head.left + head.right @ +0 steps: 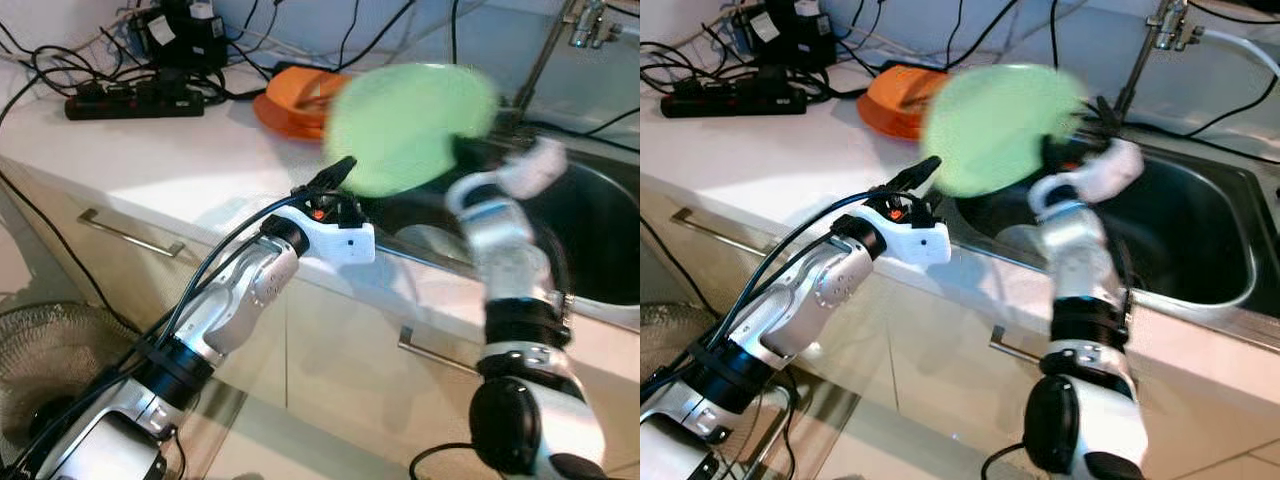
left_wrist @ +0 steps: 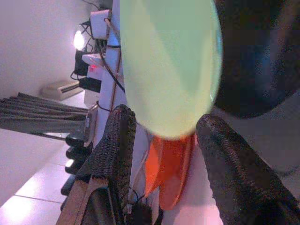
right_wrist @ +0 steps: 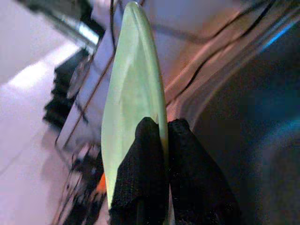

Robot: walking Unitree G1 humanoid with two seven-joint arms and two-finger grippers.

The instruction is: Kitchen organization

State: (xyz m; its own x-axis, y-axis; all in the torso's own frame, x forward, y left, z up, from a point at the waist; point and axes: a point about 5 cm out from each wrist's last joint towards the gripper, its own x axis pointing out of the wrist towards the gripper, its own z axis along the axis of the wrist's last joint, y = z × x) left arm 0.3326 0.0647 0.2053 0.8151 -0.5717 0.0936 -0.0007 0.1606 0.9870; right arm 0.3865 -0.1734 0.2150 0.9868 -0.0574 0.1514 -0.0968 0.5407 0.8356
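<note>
While the right end effector (image 3: 157, 154) is pinching the rim of a light green plate (image 1: 410, 125) above the sink (image 1: 1200, 240), the plate is hanging over the desk (image 1: 190, 150) edge, blurred. The left end effector (image 2: 164, 154), fingers spread, is hovering just below it, before an orange plate (image 1: 290, 100).

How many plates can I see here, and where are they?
2, maybe more. A green plate is pinched at its rim by the right gripper above the sink edge. An orange plate lies on the counter behind it; others may be hidden.

green plate (image 1: 410, 125) blurred above sink (image 1: 600, 215) edge; orange plate (image 1: 295, 100) behind
</note>
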